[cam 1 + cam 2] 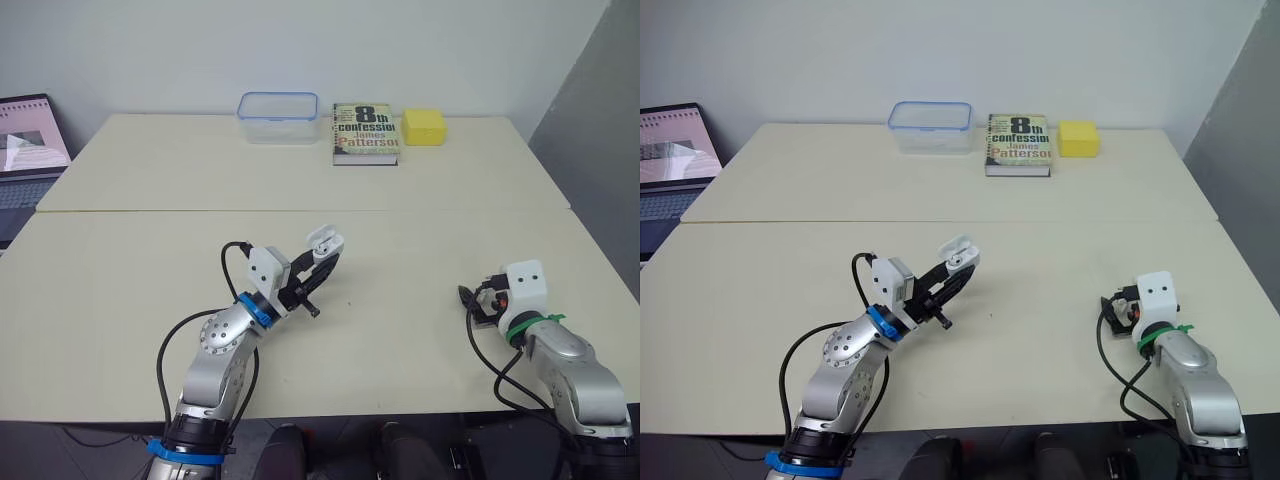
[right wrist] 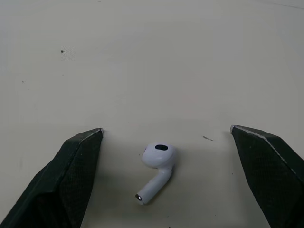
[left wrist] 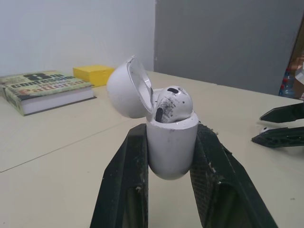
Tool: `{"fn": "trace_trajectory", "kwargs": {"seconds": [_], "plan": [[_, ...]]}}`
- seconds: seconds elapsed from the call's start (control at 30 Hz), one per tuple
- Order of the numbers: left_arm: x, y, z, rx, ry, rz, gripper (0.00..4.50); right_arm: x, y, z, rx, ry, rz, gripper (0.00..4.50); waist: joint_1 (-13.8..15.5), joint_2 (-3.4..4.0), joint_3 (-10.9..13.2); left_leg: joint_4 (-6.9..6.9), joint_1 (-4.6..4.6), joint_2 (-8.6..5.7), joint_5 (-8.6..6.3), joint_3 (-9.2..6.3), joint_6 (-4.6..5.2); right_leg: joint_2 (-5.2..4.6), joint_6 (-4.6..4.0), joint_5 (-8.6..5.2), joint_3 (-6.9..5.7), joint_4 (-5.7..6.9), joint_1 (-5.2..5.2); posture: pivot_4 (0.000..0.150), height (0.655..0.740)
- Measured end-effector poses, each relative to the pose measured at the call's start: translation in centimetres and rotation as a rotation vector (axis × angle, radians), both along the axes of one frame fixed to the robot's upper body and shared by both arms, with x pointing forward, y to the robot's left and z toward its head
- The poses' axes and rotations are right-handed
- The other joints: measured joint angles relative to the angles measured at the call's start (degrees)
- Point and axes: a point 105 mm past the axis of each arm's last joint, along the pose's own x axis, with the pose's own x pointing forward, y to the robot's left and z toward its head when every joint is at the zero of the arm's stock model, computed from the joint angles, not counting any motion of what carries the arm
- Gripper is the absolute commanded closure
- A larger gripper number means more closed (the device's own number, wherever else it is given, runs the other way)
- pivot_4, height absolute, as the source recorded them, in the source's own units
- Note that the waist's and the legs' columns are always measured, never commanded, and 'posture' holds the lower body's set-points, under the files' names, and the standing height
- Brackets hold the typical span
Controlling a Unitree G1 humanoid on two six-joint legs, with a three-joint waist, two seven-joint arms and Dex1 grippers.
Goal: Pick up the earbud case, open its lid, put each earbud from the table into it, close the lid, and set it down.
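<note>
White earbud case [image 3: 171, 142], lid open, gripped in our left hand [image 3: 171, 135], right hand [image 2: 166, 129] open around earbud [image 2: 156, 159], book [image 1: 366, 132] "8th confession, James Patterson"

White earbud case [image 3: 171, 142], lid [image 3: 126, 90] open, one earbud [image 3: 172, 103] inside, second earbud [image 2: 156, 168] lying on table [image 2: 166, 57]

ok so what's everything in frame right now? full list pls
earbud case: 1, white, lid open, clamped in the left gripper above the near table
seated earbud: 1, white, sitting in the case
loose earbud: 1, white, on the near table between the right gripper's fingers, untouched
container: 1, clear with blue rim, far table
book: 1, green cover, far table, right of the container
block: 1, yellow, right of the book
laptop: 1, open, far left
tables: 2, cream, butted together
left gripper: black fingers, shut on the case
right gripper: black fingers, open
</note>
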Motion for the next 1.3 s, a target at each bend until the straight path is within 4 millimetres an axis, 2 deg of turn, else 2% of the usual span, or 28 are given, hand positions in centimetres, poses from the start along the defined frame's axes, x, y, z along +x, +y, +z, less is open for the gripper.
{"fn": "trace_trajectory", "kwargs": {"seconds": [0.03, 0.13, 0.4, 0.43, 0.53, 0.63, 0.77, 0.87, 0.93, 1.03, 1.17, 1.3], "plan": [[0.0, 0.0, 0.0, 0.000, 0.001, 0.000, 3.69, 0.0, 0.1, -0.1, 0.006, -0.002, -0.010, 0.00, 0.00, 0.00, 0.00, 0.01, 0.02, 0.00, 0.00, 0.00, 0.00, 0.00, 0.00, 0.01, 0.01, 0.00, 0.01, 0.150, 0.7400], [-0.1, 0.0, -0.1, 0.000, 0.005, 0.002, 3.69, -0.1, 0.6, -0.4, 0.040, 0.011, -0.037, 0.92, 0.00, 0.00, -0.01, 0.02, 0.07, 0.00, 0.00, 0.02, 0.00, 0.00, 0.01, 0.05, 0.03, 0.03, 0.04, 0.150, 0.7400], [-0.1, 0.1, -0.3, 0.001, 0.011, 0.005, 3.69, -0.6, 2.1, -0.4, 0.158, 0.056, -0.069, 3.92, 0.09, 0.01, -0.01, 0.01, 0.06, 0.00, 0.00, 0.02, 0.01, 0.00, 0.01, 0.05, 0.05, 0.02, 0.04, 0.150, 0.7400], [-0.1, 0.1, -0.3, 0.001, 0.011, 0.006, 3.69, -0.7, 2.1, -0.3, 0.161, 0.058, -0.071, 4.13, 0.09, 0.01, -0.01, 0.01, 0.06, 0.00, 0.00, 0.02, 0.01, 0.00, 0.01, 0.06, 0.05, 0.02, 0.04, 0.150, 0.7400], [-0.1, 0.1, -0.4, 0.002, 0.013, 0.006, 3.69, -0.9, 2.4, -0.2, 0.192, 0.076, -0.063, 4.12, 0.05, 0.01, -0.01, 0.01, 0.06, 0.01, 0.00, 0.01, 0.01, 0.00, 0.01, 0.05, 0.04, 0.03, 0.03, 0.150, 0.7400], [-0.1, 0.2, -0.4, 0.003, 0.013, 0.008, 3.69, -1.4, 3.4, 0.1, 0.177, 0.115, 0.067, 4.12, -0.03, 0.02, -0.01, 0.01, 0.07, 0.01, 0.00, 0.04, 0.01, 0.00, 0.01, 0.05, 0.07, 0.03, 0.02, 0.150, 0.7400], [-0.3, 0.2, -0.3, 0.003, 0.012, 0.012, 3.69, -2.8, 5.9, 1.1, 0.031, 0.155, 0.446, 4.12, -0.05, 0.02, -0.01, 0.02, 0.07, -0.02, 0.00, 0.08, 0.01, 0.00, 0.01, 0.05, 0.10, -0.02, 0.02, 0.150, 0.7400], [-0.6, 0.3, -0.3, 0.004, 0.011, 0.019, 3.69, -4.8, 6.5, 2.4, -0.152, 0.187, 0.799, 4.12, -0.03, 0.02, 0.00, 0.02, 0.07, -0.01, -0.01, 0.08, 0.02, 0.00, 0.02, 0.06, 0.09, -0.07, 0.04, 0.150, 0.7400], [-0.9, 0.3, -0.4, 0.006, 0.017, 0.020, 3.69, -5.9, 6.2, 2.7, -0.233, 0.224, 0.978, 4.12, -0.02, 0.00, 0.01, 0.03, 0.08, -0.01, -0.01, 0.08, 0.02, 0.00, 0.02, 0.06, 0.08, -0.06, 0.05, 0.150, 0.7400], [-1.3, 0.2, -0.7, 0.008, 0.031, 0.018, 3.69, -6.9, 4.3, 2.1, -0.357, 0.319, 1.167, 4.12, -0.01, -0.01, 0.01, 0.05, 0.10, -0.01, 0.00, 0.12, 0.02, 0.00, 0.03, 0.06, 0.10, -0.05, 0.05, 0.150, 0.7400], [-1.5, 0.2, -0.9, 0.008, 0.042, 0.027, 3.69, -6.8, 1.8, 1.5, -0.525, 0.403, 1.315, 4.12, -0.02, -0.01, 0.01, 0.07, 0.15, -0.01, 0.00, 0.20, 0.02, 0.00, 0.07, 0.09, 0.18, -0.03, 0.06, 0.150, 0.7400], [-1.5, 0.3, -1.0, 0.009, 0.046, 0.031, 3.69, -6.7, 1.0, 0.6, -0.592, 0.436, 1.417, 4.12, -0.09, -0.01, 0.02, 0.05, 0.16, 0.00, 0.00, 0.20, 0.01, 0.01, 0.08, 0.09, 0.20, -0.02, 0.06, 0.150, 0.7400]]}}
